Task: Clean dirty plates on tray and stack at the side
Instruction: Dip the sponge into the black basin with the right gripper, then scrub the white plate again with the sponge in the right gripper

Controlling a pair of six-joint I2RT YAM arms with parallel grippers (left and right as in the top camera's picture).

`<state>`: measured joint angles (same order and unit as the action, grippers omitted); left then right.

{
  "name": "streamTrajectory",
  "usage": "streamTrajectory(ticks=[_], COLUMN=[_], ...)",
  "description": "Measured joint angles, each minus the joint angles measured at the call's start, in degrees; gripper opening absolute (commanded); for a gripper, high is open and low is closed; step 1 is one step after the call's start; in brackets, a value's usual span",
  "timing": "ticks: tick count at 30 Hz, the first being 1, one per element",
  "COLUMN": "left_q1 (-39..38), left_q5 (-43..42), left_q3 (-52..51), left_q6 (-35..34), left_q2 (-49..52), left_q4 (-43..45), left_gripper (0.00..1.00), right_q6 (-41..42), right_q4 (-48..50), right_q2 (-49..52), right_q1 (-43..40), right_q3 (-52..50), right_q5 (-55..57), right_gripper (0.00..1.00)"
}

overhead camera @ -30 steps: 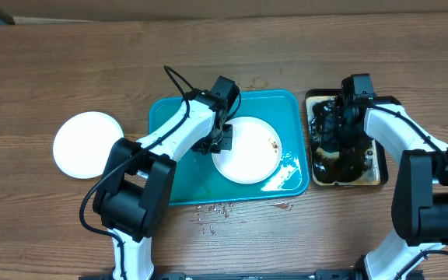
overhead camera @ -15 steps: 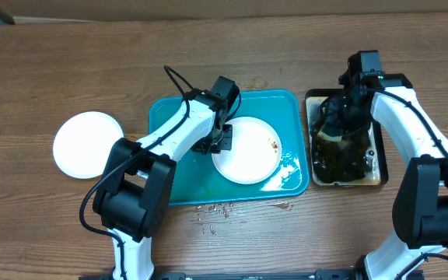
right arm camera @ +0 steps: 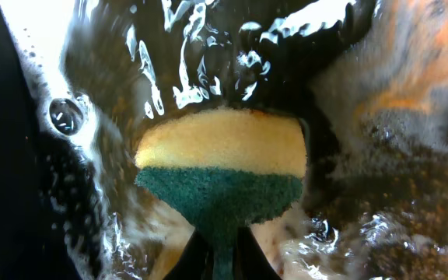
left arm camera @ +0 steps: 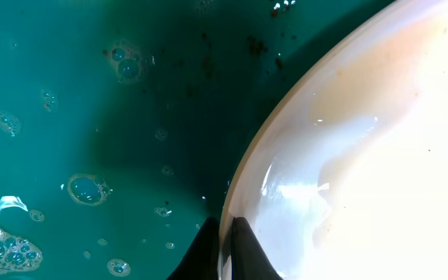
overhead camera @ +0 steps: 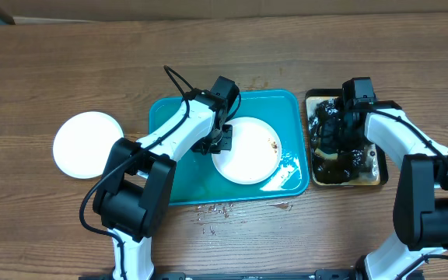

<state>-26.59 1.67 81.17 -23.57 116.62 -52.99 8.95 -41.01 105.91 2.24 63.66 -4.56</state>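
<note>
A white plate [overhead camera: 247, 149] with small brown smears near its right rim lies on the teal tray [overhead camera: 179, 175]. My left gripper [overhead camera: 222, 138] is shut on the plate's left rim; in the left wrist view the fingers [left arm camera: 225, 250] pinch the rim of the plate [left arm camera: 364, 155] above the wet tray [left arm camera: 92, 117]. Another white plate [overhead camera: 89, 144] sits on the table to the left of the tray. My right gripper [overhead camera: 341, 128] is over the basin, shut on a yellow and green sponge [right arm camera: 220, 167], fingers [right arm camera: 222, 257] low in the dirty water. A pale yellow-green plate is not in view.
A black-rimmed basin [overhead camera: 379, 173] of brown dirty water stands right of the tray. Soapy water pools in the tray's lower right corner [overhead camera: 286, 175]. Brown crumbs and drops [overhead camera: 220, 208] lie on the wooden table in front of the tray.
My right gripper rose toward the basin's far edge with the sponge, then came back down into the dirty water. The left gripper and plate have not moved.
</note>
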Motion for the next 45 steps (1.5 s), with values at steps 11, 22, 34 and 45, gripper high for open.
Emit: streamTrajectory(ticks=[11, 22, 34, 45], left_q1=[0.0, 0.0, 0.0, 0.0], left_q5=[-0.1, -0.1, -0.2, -0.6], left_q3=[0.0, 0.0, 0.0, 0.0], left_q6=[0.0, 0.0, -0.1, -0.4], left_q2=[0.0, 0.0, 0.0, 0.0], left_q4=[0.0, 0.1, 0.3, 0.4], left_gripper=[0.04, 0.04, 0.04, 0.04], right_q6=[-1.7, -4.9, -5.2, -5.2], right_q4=[-15.8, -11.3, 5.9, 17.3], right_q2=[-0.4, -2.1, -2.1, -2.1], right_q1=[1.1, 14.4, 21.4, 21.6], right_q3=[16.9, 18.9, 5.6, -5.8], right_q5=[-1.7, -4.7, -5.5, -5.2], right_gripper=[0.04, 0.04, 0.04, 0.04])
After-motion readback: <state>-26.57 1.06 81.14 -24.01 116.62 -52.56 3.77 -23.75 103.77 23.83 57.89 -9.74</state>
